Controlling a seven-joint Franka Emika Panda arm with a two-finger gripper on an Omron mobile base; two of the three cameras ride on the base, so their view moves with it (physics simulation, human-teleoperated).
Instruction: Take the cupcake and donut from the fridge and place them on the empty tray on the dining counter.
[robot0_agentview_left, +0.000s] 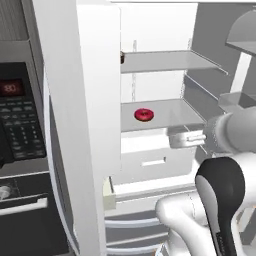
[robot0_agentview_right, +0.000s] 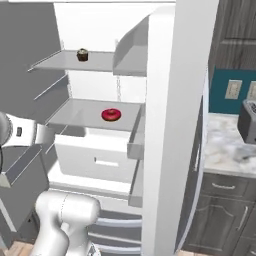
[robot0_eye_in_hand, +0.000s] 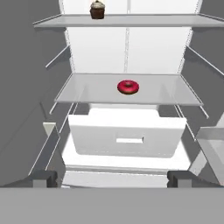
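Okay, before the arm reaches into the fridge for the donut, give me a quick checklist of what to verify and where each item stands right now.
1. Fridge doors open, shelves exposed: ok.
2. Donut lying flat on the middle shelf, nothing around it: ok.
3. Cupcake upright on the shelf above, well away from the donut: ok.
4. Gripper open and empty: ok.
5. Gripper lined up with the donut: not ok; it sits outside the fridge.
6. Tray free on the dining counter: cannot tell.
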